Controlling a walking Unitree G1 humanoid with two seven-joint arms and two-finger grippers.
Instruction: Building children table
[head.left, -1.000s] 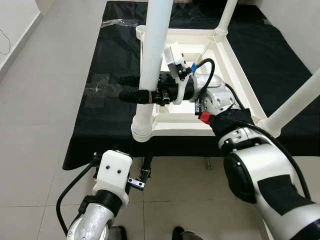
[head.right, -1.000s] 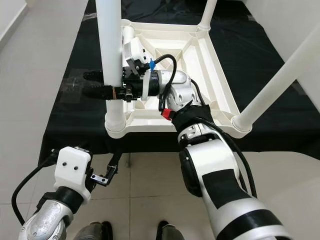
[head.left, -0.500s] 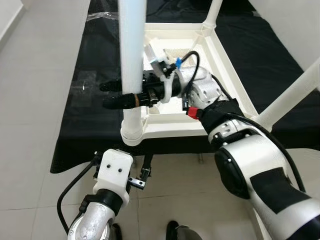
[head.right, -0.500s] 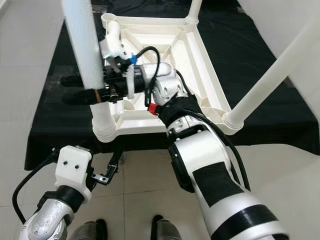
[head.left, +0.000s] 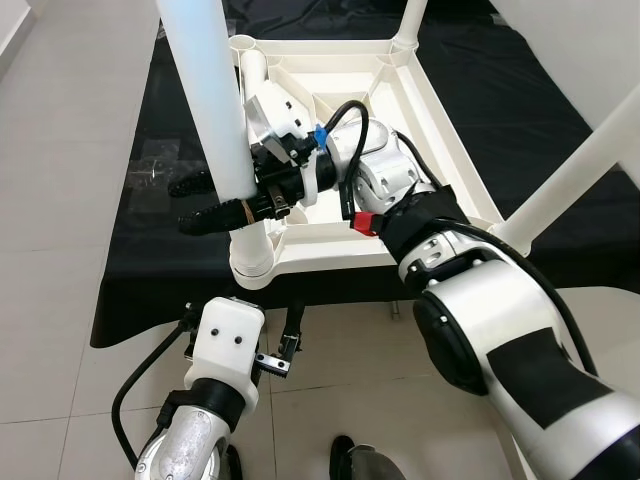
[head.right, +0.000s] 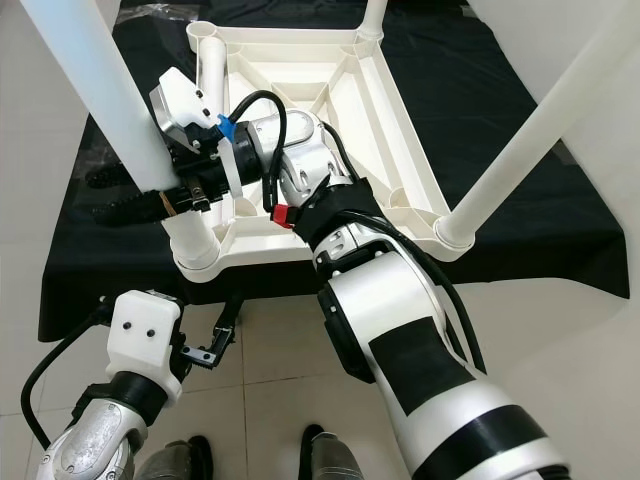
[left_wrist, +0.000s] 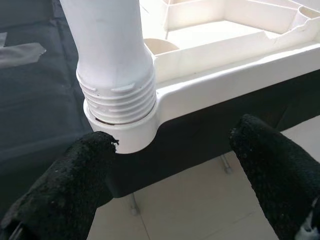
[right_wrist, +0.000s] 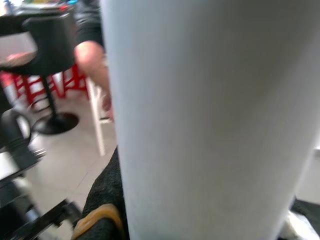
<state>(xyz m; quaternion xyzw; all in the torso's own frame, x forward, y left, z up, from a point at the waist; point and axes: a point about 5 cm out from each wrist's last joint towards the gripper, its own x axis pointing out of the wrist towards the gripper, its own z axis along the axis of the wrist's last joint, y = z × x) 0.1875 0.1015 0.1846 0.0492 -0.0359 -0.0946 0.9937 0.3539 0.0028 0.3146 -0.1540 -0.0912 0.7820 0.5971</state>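
Right hand (head.left: 205, 205) clamping white table leg (head.left: 215, 110)

The white leg (head.left: 212, 110) runs off the top edge and hides where the right claw (head.left: 215, 203) grips it; beyond the claw, a blurred shape, perhaps a person (right_wrist: 92, 47).

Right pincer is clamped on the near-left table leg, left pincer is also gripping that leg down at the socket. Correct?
Not quite. The left pincer is open below the socket, touching nothing; the left wrist view shows it. The right pincer does clamp the near-left leg of the upturned table.
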